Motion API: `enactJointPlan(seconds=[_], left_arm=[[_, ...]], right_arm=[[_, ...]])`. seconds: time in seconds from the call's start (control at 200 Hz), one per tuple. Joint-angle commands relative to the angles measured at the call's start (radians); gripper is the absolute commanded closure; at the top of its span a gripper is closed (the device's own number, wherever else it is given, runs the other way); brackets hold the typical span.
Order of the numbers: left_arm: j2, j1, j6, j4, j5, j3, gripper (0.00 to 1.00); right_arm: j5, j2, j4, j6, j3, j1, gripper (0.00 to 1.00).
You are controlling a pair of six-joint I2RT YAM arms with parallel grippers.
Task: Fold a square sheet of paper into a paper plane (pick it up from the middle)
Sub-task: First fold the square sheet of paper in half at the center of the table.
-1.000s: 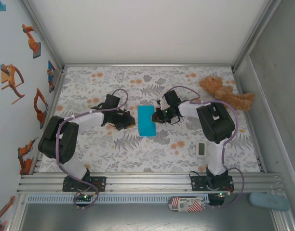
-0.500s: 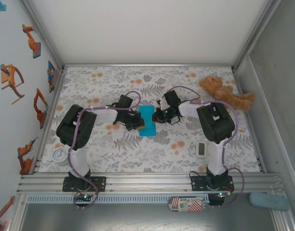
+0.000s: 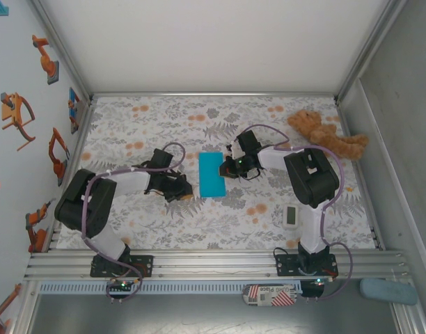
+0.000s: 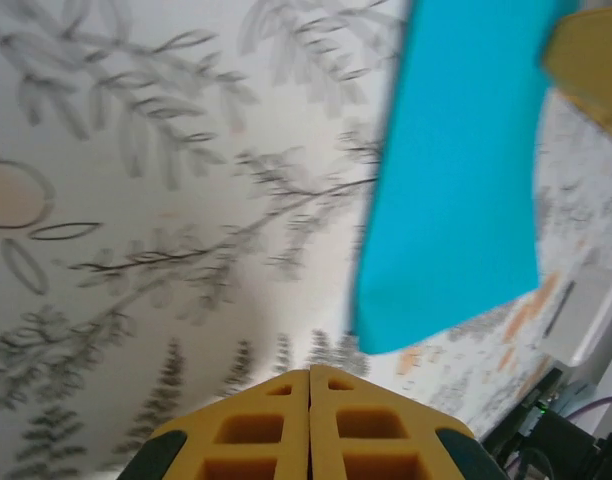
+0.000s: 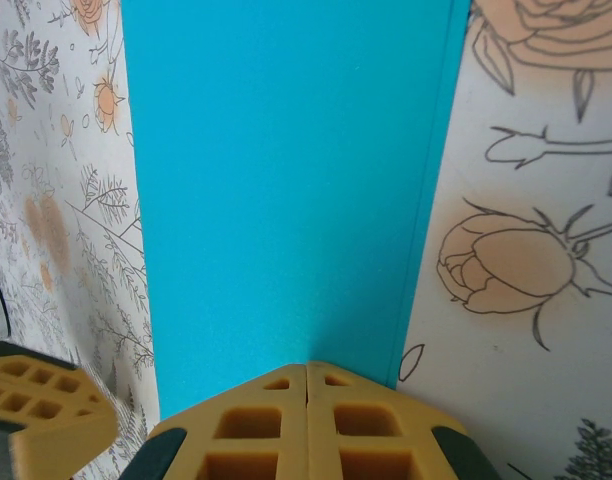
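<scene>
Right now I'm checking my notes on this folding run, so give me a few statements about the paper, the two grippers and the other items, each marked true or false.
1. The blue paper lies flat as a narrow rectangle, not a square. True.
2. The left gripper is clamped on the paper. False: its jaws are shut on nothing, and it sits to the left of the paper, apart from it.
3. The right gripper is shut, with its tip at the paper's right edge. True.
4. The teddy bear lies on the paper. False: it lies near the table's far right corner, well apart.
5. The white timer sits beside the left arm. False: it is next to the right arm.
</scene>
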Motion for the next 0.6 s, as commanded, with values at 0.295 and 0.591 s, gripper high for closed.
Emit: enactJointPlan(seconds=[0.295, 0.591], left_arm=[[0.213, -0.119, -0.067, 0.086, -0.037, 0.241, 0.91], [0.194, -0.129, -0.046, 0.016, -0.063, 0.127, 0.91]], right_arm=[[0.278, 0.102, -0.199, -0.017, -0.085, -0.026, 1.0], [0.272, 0.096, -0.206, -0.016, -0.081, -0.026, 1.0]])
